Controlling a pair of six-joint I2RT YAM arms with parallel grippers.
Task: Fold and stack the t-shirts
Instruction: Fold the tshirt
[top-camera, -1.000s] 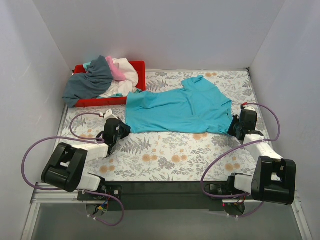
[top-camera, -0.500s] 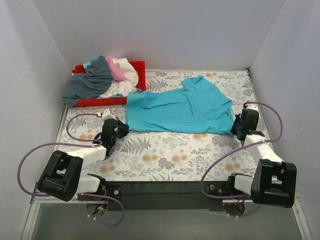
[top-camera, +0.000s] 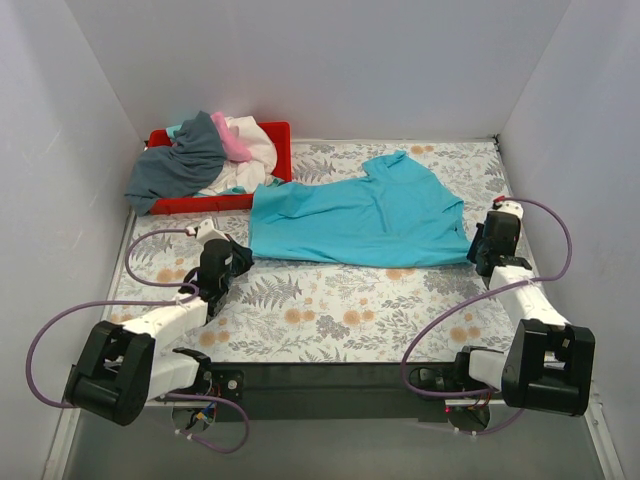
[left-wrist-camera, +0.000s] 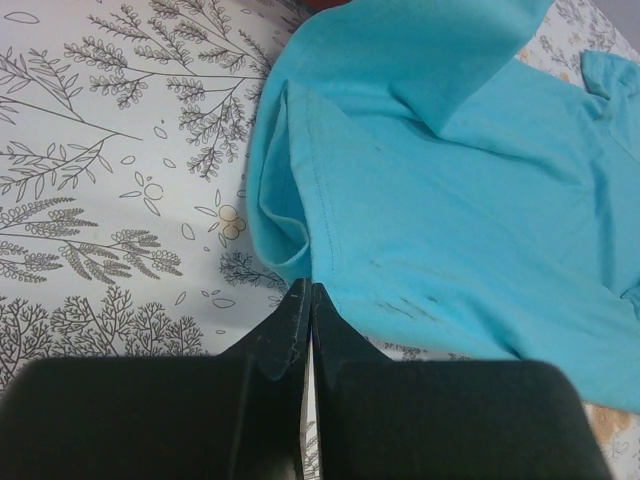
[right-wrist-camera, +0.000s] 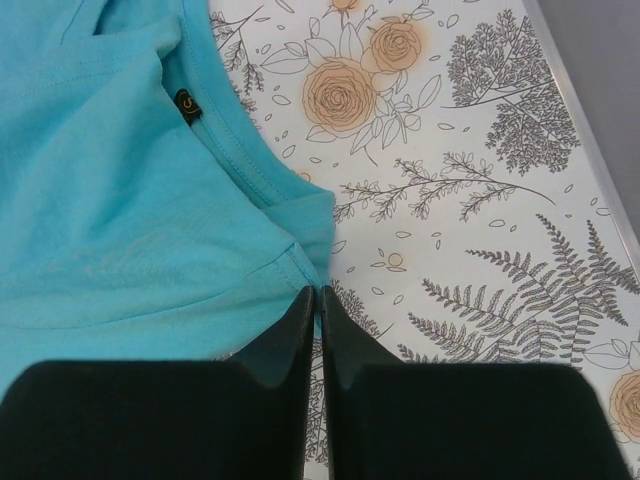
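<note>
The turquoise t-shirt lies spread across the middle of the table, its neck to the right. My left gripper is shut on its near-left corner; in the left wrist view the closed tips pinch the hem of the turquoise t-shirt. My right gripper is shut on the near-right corner by the collar; in the right wrist view the tips pinch the edge of the turquoise t-shirt. A slate grey t-shirt, a white one and a pink one lie heaped at the back left.
The red tray holds the heap at the back left, the grey shirt hanging over its left edge. White walls close in the flower-patterned table on three sides. Purple cables loop beside both arms.
Both grippers have moved a little farther back and apart, still holding the shirt corners. The turquoise shirt's near edge has drawn straighter and shifted slightly back.
</note>
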